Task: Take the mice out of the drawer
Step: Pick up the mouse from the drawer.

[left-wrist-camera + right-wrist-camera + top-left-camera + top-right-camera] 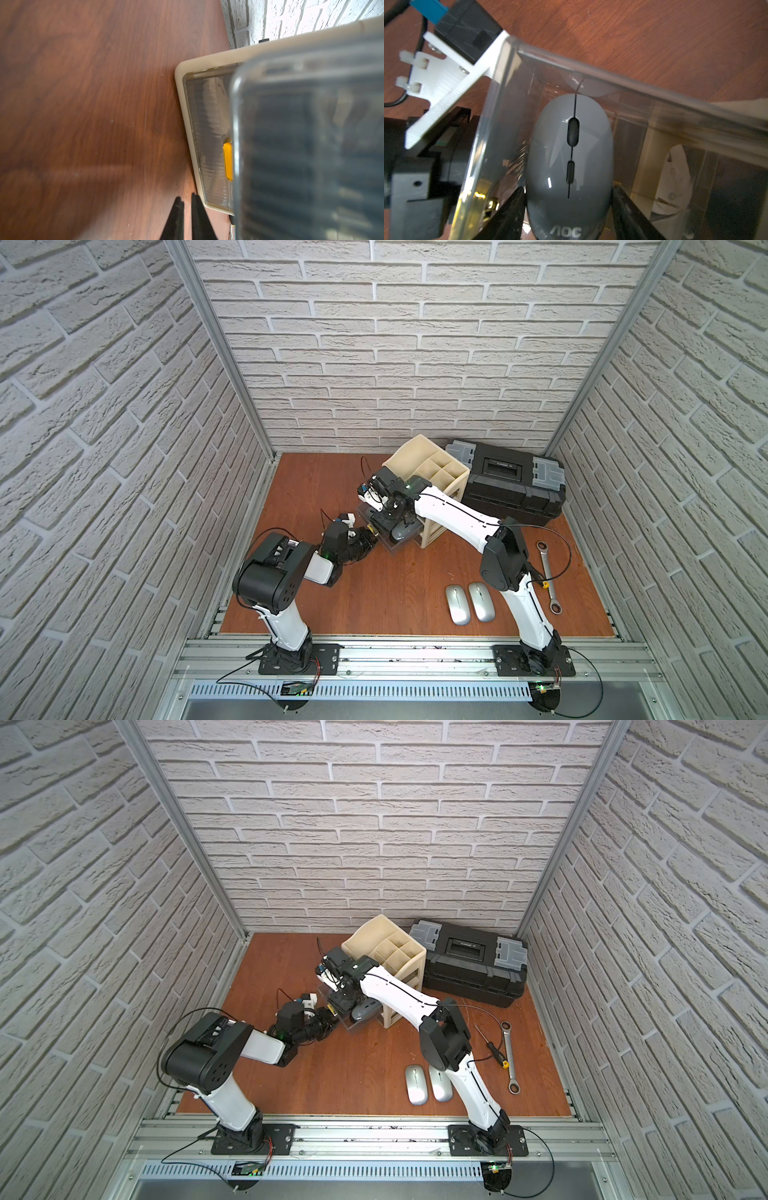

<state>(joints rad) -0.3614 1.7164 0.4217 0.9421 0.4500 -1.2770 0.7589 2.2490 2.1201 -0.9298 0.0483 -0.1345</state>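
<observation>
Dark grey mouse (570, 145) lay in the pulled-out clear drawer (633, 87), my right gripper (569, 188) part open astride its flanks; my left gripper (187, 198), fingers together, hung at the drawer's eight o'clock.

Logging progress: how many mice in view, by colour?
silver mice: 2, on the table
dark grey mouse: 1, in the open drawer
white mouse: 1, behind a closed drawer front
Total: 4
</observation>
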